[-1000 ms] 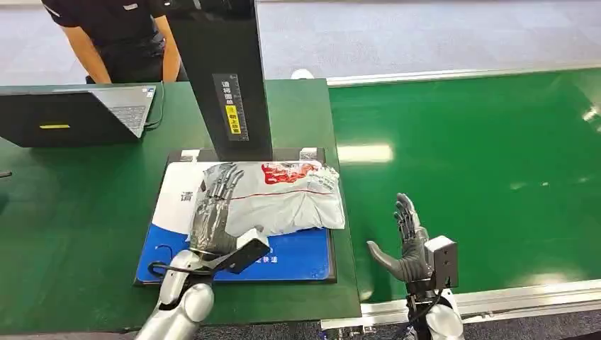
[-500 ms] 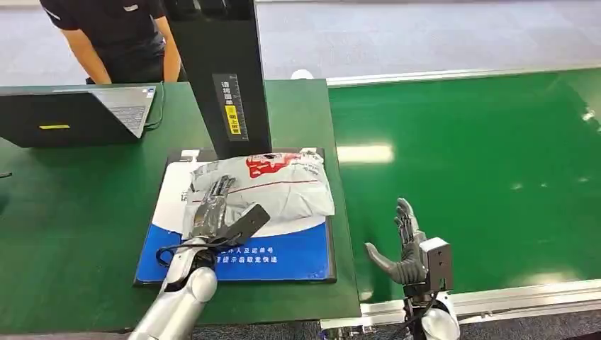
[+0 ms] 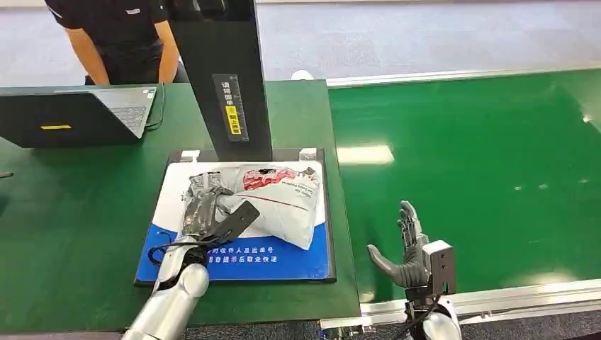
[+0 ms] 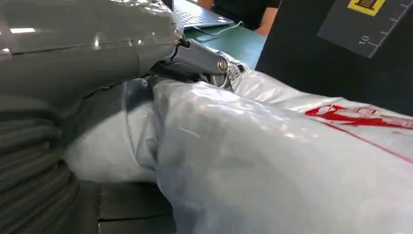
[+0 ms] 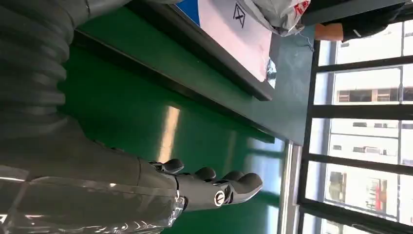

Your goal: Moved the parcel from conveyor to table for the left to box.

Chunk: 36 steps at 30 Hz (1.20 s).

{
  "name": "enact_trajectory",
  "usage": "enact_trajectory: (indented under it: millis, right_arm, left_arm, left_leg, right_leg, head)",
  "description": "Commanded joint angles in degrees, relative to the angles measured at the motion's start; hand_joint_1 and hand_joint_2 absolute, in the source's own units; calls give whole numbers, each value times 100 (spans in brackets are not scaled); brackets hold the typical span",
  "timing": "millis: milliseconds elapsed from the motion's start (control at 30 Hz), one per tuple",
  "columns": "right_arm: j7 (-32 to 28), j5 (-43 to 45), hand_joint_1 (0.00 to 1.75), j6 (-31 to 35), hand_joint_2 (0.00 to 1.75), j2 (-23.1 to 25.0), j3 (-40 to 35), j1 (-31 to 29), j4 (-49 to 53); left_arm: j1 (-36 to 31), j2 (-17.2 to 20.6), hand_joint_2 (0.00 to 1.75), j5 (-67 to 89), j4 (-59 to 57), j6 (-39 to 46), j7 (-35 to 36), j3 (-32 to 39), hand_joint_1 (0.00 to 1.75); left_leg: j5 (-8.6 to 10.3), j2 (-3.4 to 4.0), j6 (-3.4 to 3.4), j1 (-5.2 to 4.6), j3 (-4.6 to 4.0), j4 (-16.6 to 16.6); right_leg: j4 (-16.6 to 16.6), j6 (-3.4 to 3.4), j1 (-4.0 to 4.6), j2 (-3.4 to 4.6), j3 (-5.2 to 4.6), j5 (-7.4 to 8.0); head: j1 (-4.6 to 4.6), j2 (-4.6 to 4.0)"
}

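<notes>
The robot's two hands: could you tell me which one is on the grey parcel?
The left hand grips the grey parcel; the right hand hangs open over the conveyor.

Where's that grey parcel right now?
In the head view, the parcel lies on the blue-and-white mat on the table, in front of the black post, held by the left hand.

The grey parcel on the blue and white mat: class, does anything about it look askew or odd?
Yes. The grey parcel lies crumpled and skewed across the mat, one end bunched where the left hand grips it.
</notes>
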State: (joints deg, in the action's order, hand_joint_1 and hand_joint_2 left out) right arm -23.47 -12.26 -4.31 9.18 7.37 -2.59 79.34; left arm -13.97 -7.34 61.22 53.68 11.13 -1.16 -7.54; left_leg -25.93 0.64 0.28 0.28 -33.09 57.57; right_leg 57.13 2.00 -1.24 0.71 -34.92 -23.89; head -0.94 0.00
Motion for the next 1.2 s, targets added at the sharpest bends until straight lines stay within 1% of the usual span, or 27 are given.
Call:
enact_trajectory:
  millis: [33,133,167,233,267,300,333,367,433,467,500,533,567,600,633,667,700,733,800,833,900,967,1000,1033,1067,1167,1200]
  right_arm:
    - [26,32,0,-69,175,155,307,38,-24]
    - [26,33,0,-78,175,160,305,29,-23]
    - [26,34,0,-96,175,159,303,11,-23]
    - [32,31,0,-114,175,160,311,11,21]
    - [34,31,0,-117,175,160,319,21,58]
    - [35,38,0,-135,175,155,328,36,104]
    - [50,51,0,-163,175,153,356,58,171]
    - [58,57,0,-175,175,159,382,77,203]
    - [50,76,0,-187,175,163,431,148,265]
    - [30,105,0,-206,175,157,458,172,269]
    - [19,116,0,-208,175,147,470,193,268]
    - [1,129,0,-212,175,144,485,203,262]
    - [0,129,0,-212,175,141,490,208,258]
    - [-32,158,0,-216,175,122,496,210,235]
    - [-50,176,0,-214,175,109,500,202,212]
    - [-53,179,0,-214,175,100,498,203,202]
    - [-64,193,0,-205,175,95,500,216,207]
    - [-68,199,0,-203,175,91,500,230,212]
    - [-70,202,0,-201,175,87,492,253,225]
    - [-83,213,0,-185,175,91,499,283,241]
    - [-87,217,0,-180,175,98,508,302,262]
    - [-88,219,0,-178,175,110,521,312,291]
    - [-88,219,0,-179,175,119,533,327,317]
    - [-88,219,0,-179,175,119,533,327,317]
    - [-89,220,0,-176,175,128,547,342,335]
    - [-94,223,0,-170,175,124,559,381,338]
    - [-94,223,0,-172,175,121,553,374,323]
  left_arm:
    - [332,204,175,28,-94,118,-141,320,175]
    - [348,284,175,73,-100,158,-150,380,175]
    - [315,359,175,245,-111,459,17,512,175]
    - [248,481,175,244,-143,507,-72,793,175]
    - [217,605,175,543,-118,903,113,944,175]
    - [145,745,175,611,-206,1038,41,1073,175]
    - [52,920,175,472,-295,1114,-136,1363,175]
    - [15,1096,175,916,-328,1609,29,1467,175]
    - [-84,1379,175,771,-499,2024,-222,1966,175]
    - [-81,1536,175,1020,-501,2425,-169,2216,175]
    - [-81,1616,175,889,-500,2547,-324,2454,175]
    - [-89,1643,175,872,-498,2472,-510,2637,175]
    - [-82,1660,175,977,-478,2615,-516,2801,175]
    - [-145,1819,175,1173,-551,2887,-295,3116,175]
    - [-233,1929,175,1117,-733,2887,-519,3299,175]
    - [-269,1967,175,1276,-732,2887,-446,3472,175]
    - [-287,1996,175,1417,-555,2887,-372,3802,175]
    - [-337,2079,175,1364,-671,2887,-528,3910,175]
    - [-379,2142,175,1408,-571,2887,-565,4223,175]
    - [-477,2276,175,1330,-580,2887,-722,4536,175]
    - [-588,2358,175,1302,-556,2887,-866,4931,175]
    - [-687,2484,175,1359,-656,2887,-849,5095,175]
    - [-791,2570,175,1415,-844,2887,-750,5134,23]
    - [-791,2570,175,1415,-844,2887,-750,5134,23]
    - [-852,2604,175,1482,-869,2887,-725,5128,0]
    - [-855,2516,175,1410,-819,2887,-765,5171,0]
    - [-954,2564,175,1080,-1203,2823,-812,5144,0]
  left_leg:
    - [-1,9,-6,0,21,-15]
    - [-2,13,-6,1,19,-13]
    - [-3,12,-5,1,15,-9]
    - [-2,16,-8,0,17,-11]
    - [-1,21,-12,3,21,-16]
    - [-2,17,-9,4,14,-9]
    - [-2,18,-8,5,13,-8]
    - [-2,26,-13,7,17,-11]
    - [2,26,-17,7,16,-12]
    - [1,28,-18,11,14,-10]
    - [3,29,-23,13,14,-13]
    - [4,26,-25,15,8,-11]
    - [6,24,-29,18,4,-9]
    - [6,24,-31,20,9,-13]
    - [5,23,-28,20,6,-9]
    - [4,26,-31,21,9,-11]
    - [5,20,-29,22,3,-8]
    - [5,19,-28,24,-7,-2]
    - [3,17,-32,25,-8,-5]
    - [2,14,-33,26,-6,-5]
    - [1,15,-34,28,-7,-4]
    - [1,9,-33,26,-11,-3]
    - [3,10,-32,27,-17,-2]
    - [3,8,-33,25,-15,-3]
    - [4,6,-32,23,-17,-5]
    - [6,-6,-32,23,-11,-9]
    - [6,-8,-32,23,-8,-10]
  right_leg:
    - [-9,-16,2,7,11,3]
    - [-7,-15,2,12,8,3]
    - [-4,-11,3,11,6,2]
    - [-3,-15,2,14,4,2]
    - [-7,-24,6,19,4,5]
    - [-3,-19,6,15,2,2]
    - [-1,-18,7,17,1,1]
    - [0,-25,10,24,-1,3]
    - [4,-30,10,24,-6,4]
    - [5,-29,15,25,-9,3]
    - [6,-38,19,26,-13,5]
    - [8,-38,20,24,-18,2]
    - [12,-40,23,22,-20,-1]
    - [11,-46,25,22,-18,-1]
    - [16,-43,24,21,-21,-2]
    - [18,-48,25,24,-21,-2]
    - [19,-47,26,18,-22,-4]
    - [21,-44,27,17,-28,-4]
    - [20,-46,28,15,-30,-5]
    - [20,-49,30,11,-28,-7]
    - [22,-51,32,12,-29,-8]
    - [23,-50,30,7,-32,-9]
    - [22,-47,31,8,-36,-8]
    - [23,-49,29,6,-36,-9]
    - [22,-45,27,4,-36,-9]
    - [19,-49,28,-9,-28,-11]
    - [18,-51,27,-11,-26,-11]
  head:
    - [0,0]
    - [-2,0]
    - [0,0]
    - [0,0]
    - [0,0]
    - [0,0]
    - [-2,0]
    - [0,0]
    - [2,0]
    - [2,0]
    - [0,0]
    - [0,0]
    - [0,0]
    - [2,0]
    - [0,0]
    - [2,0]
    - [0,0]
    - [0,0]
    - [2,0]
    - [0,0]
    - [0,0]
    - [0,0]
    - [0,0]
    - [2,0]
    - [0,0]
    - [2,0]
    - [0,0]
